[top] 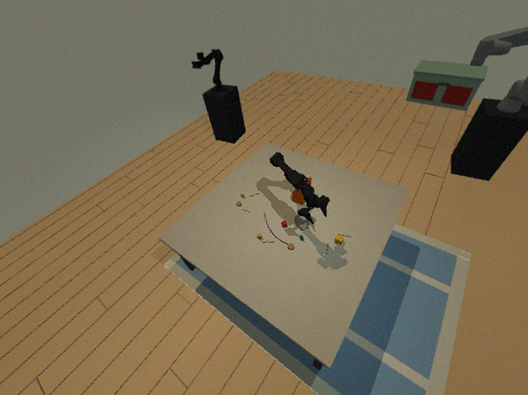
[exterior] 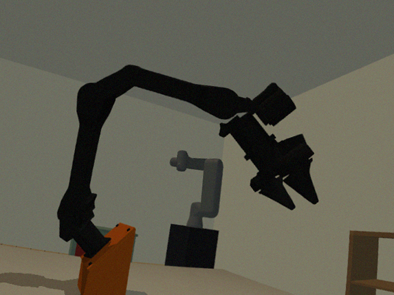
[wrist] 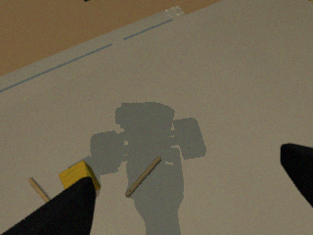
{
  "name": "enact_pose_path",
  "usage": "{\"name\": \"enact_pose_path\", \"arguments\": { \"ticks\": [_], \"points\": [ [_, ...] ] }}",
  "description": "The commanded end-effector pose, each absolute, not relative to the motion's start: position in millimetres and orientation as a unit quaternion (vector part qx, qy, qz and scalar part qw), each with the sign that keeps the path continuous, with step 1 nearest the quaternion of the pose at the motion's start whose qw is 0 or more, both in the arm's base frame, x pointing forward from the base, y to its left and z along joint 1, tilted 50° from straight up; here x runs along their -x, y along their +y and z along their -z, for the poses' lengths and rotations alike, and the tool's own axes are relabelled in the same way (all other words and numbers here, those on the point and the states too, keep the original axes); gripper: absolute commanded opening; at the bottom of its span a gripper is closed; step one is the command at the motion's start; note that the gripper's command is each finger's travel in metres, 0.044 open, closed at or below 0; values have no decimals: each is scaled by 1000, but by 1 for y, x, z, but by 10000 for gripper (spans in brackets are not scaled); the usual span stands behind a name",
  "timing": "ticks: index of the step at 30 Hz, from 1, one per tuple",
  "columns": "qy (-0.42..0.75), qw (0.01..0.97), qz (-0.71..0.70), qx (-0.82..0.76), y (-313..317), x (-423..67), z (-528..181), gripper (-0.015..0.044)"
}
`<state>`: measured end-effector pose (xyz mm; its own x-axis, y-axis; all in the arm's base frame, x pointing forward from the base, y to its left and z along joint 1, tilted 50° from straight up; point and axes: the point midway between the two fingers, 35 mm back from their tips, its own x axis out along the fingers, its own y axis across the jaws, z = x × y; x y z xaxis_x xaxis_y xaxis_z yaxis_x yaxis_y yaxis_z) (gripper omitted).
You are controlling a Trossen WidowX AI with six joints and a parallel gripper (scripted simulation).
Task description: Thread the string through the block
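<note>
My jaws (exterior: 302,200) hang spread and empty above the bench (top: 248,291), over a loose stick (wrist: 143,176) by the yellow cube (wrist: 78,175). I judge I'm in the reach step: the strung stick (top: 263,214) lies well beyond the round button (top: 290,246), so I must cross there.

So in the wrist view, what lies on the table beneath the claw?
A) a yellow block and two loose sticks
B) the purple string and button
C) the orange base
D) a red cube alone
A: the yellow block sits between two loose sticks below the open claw.

Grey table (top: 291,295) with scattered sticks, small blocks, string (top: 273,228).
</note>
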<state>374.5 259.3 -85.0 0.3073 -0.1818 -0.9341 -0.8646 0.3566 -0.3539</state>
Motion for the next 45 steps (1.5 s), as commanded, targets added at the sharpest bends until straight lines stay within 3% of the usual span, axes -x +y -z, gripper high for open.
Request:
{"name": "enact_pose_path", "arguments": {
  "ticks": [1, 16, 29, 37, 45],
  "points": [
    [557, 575, -248, 546, 198, -374, 81, 440],
    [696, 237, -264, 624, -29, -304, 33, 440],
    [698, 236, -264, 623, -31, -303, 33, 440],
    [698, 236, -264, 623, -31, -303, 33, 237],
    [698, 236, -264, 623, -31, -303, 33, 237]
  ]
}}
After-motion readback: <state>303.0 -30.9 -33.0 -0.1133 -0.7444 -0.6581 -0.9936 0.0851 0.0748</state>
